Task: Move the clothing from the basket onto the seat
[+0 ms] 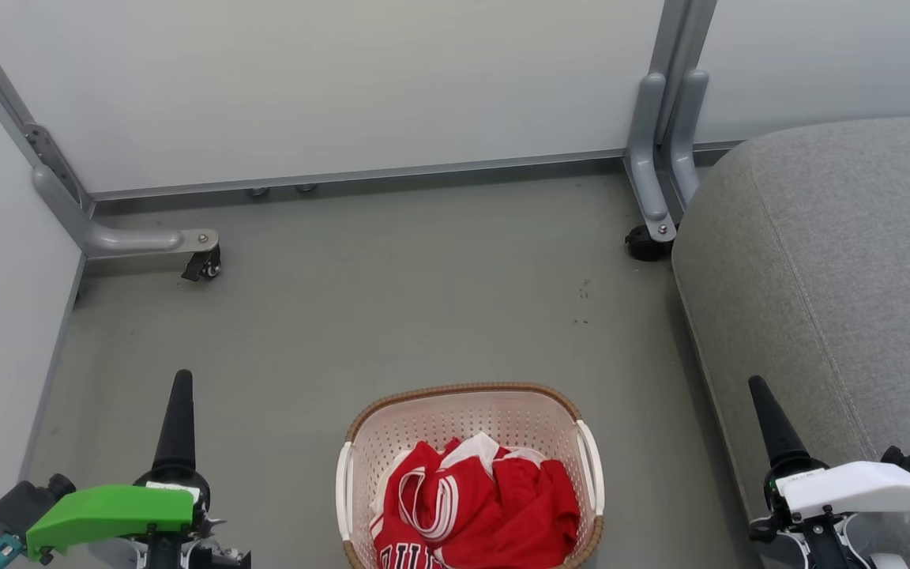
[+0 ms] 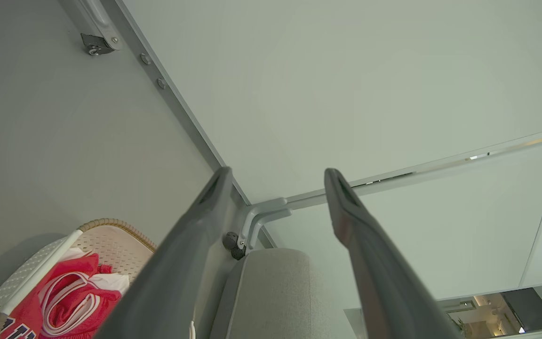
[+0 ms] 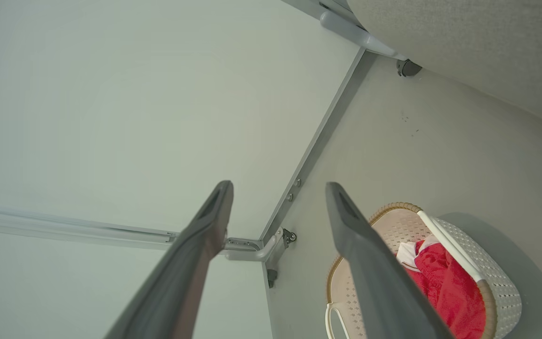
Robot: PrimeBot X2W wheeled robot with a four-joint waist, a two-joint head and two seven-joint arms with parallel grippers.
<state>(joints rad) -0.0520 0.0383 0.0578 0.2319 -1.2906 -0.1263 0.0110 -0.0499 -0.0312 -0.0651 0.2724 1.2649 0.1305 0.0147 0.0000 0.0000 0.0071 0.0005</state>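
The clothing lies crumpled in a heap in the basket, filling its near half. The far part of the basket's perforated bottom is bare. The jersey with white striped trim sits on the left of the heap, with its lettering at the near edge. A plainer red garment is bunched against it on the right, and a fold of white fabric pokes up at the far side between them. Nothing hangs over the brown rim, so I judge the heap loose enough to lift out from above. The two pieces look tangled, though, and might come up together.

The basket stands on the grey floor, near the robot and roughly midway between its two arms. The seat is to the right, its rounded edge near the basket with a strip of floor between them. The drop-off is therefore just to the right, which probably favours the right arm.

The left gripper hangs to the left of the basket, well apart from it. Its fingers point toward the far partition panel, and its jaws are spread wide with nothing between them. The right gripper hovers on the right, by the seat's left edge, likewise spread wide and empty. Neither touches the clothing or the basket, so the transfer has not yet begun.
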